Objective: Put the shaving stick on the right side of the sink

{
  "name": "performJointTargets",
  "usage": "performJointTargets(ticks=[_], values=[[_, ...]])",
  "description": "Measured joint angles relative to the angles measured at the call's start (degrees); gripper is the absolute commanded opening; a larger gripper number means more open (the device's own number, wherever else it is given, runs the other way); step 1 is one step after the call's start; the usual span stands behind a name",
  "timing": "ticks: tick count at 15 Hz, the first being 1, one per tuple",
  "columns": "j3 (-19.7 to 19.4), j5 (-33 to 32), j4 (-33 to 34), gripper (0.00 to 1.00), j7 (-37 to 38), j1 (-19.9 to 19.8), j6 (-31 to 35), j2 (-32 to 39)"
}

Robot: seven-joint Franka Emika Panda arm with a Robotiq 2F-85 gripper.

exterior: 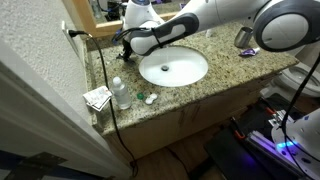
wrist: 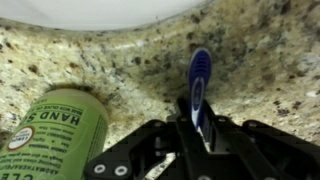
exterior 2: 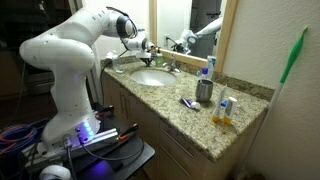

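Observation:
In the wrist view my gripper point(wrist: 195, 125) is shut on the shaving stick point(wrist: 200, 78). It is a slim blue and white razor that sticks out past the fingertips over the speckled granite. The white sink rim point(wrist: 100, 12) runs along the top of this view. A green hand soap bottle point(wrist: 55, 135) stands close on the left. In both exterior views the gripper point(exterior: 122, 42) point(exterior 2: 140, 48) is low over the counter at the back of the sink point(exterior: 172, 67) point(exterior 2: 150, 77), near the wall and mirror. The razor is too small to see in those views.
A chrome faucet point(exterior 2: 170, 62) stands behind the basin. A metal cup point(exterior 2: 204, 91) point(exterior: 243, 38), a purple-blue object point(exterior 2: 188, 102) and small bottles point(exterior 2: 225, 108) sit on one side. A clear bottle point(exterior: 120, 93), papers point(exterior: 97, 97) and a black cable point(exterior: 105, 80) lie on the opposite side.

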Motion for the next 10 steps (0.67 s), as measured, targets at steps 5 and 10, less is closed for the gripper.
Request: performJointTargets(ticks=[5,10], values=[[0.89,0.18,-1.83,0.04,-0.01,-0.02,-7.76,-3.34],[1.79,0.88,-11.18,0.04,-0.88,-0.80,-15.61,-13.72]])
